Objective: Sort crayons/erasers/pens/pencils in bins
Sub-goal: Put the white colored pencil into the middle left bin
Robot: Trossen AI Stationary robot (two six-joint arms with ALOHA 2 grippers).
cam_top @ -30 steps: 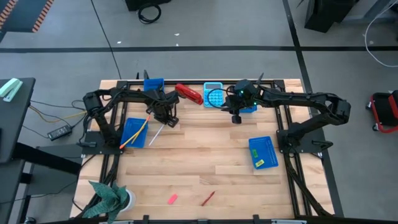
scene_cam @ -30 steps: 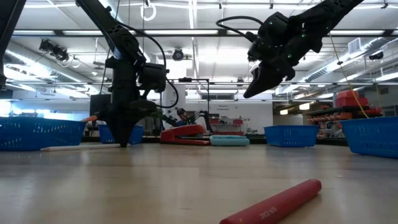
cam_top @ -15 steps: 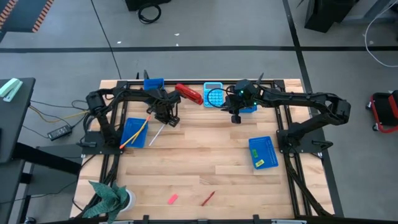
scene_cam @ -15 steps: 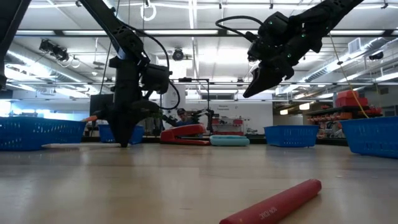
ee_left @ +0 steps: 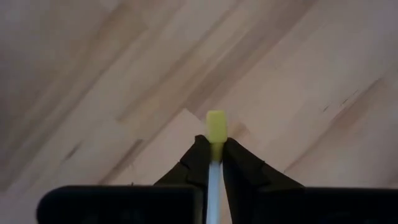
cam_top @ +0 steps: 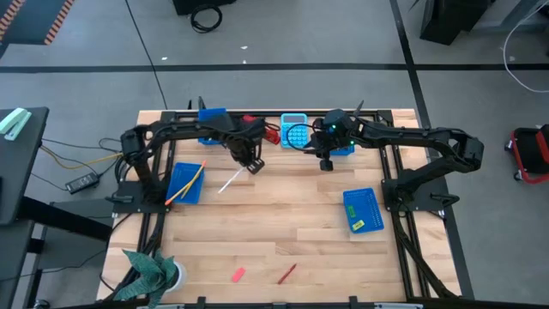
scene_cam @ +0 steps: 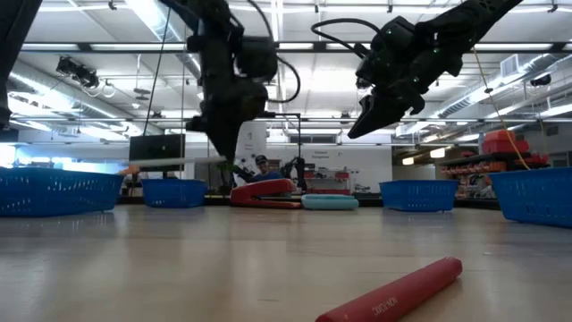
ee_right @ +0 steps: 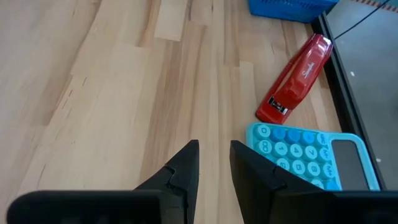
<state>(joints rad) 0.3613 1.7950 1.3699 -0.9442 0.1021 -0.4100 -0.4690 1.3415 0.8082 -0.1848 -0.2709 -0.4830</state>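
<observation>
High view shows my left claw (cam_top: 251,163) clenched on one end of a white pencil (cam_top: 230,180), lifted off the tabletop (cam_top: 283,223); gripped so far off-centre, it could swing or slip. The stapler (cam_top: 262,129) and calculator (cam_top: 295,131) crowd nearby. My right claw (cam_top: 326,163) hovers empty, slightly parted. The pencil bin (cam_top: 184,182) lies to the left.

The table (cam_top: 283,215) is pale matt wood (planks visible), the stapler (ee_right: 297,79) glossy red plastic.
</observation>
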